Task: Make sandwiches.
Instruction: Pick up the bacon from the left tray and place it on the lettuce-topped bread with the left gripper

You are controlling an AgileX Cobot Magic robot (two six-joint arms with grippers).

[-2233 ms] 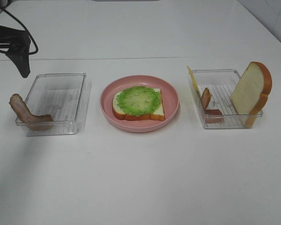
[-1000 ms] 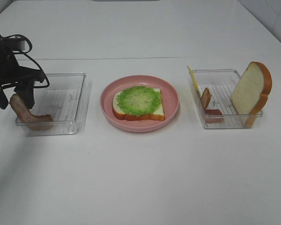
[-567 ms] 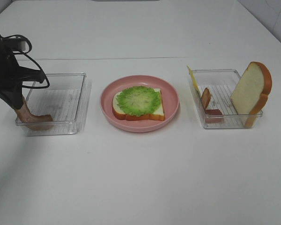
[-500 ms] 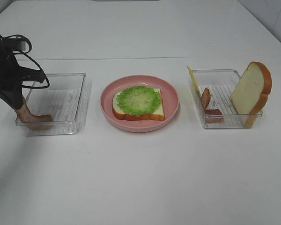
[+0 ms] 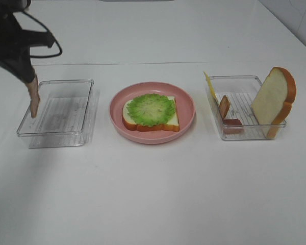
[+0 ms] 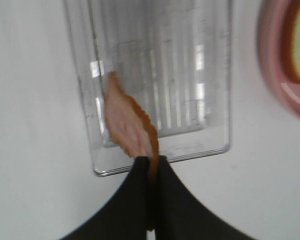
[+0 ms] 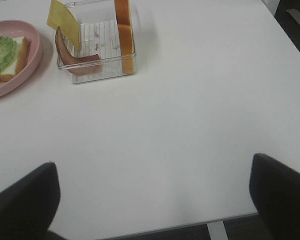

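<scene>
Left gripper (image 5: 29,79): clamped tight on the top end of a bacon strip (image 5: 34,99). The strip hangs straight down over the left edge of the left tray (image 5: 61,81); its lower tip seems clear of the tray, though the angle leaves this uncertain.
Right gripper (image 7: 152,165): fingers spread wide, holding nothing, above the white table (image 7: 190,100).
Pink plate (image 5: 153,139): centre, with a bread slice (image 5: 150,127) lying flat and a lettuce leaf (image 5: 151,109) on top.
Right tray (image 5: 239,78): upright bread slice (image 5: 273,99), second bacon strip (image 5: 224,107), and cheese slice (image 5: 210,87) leaning on the left wall.
</scene>
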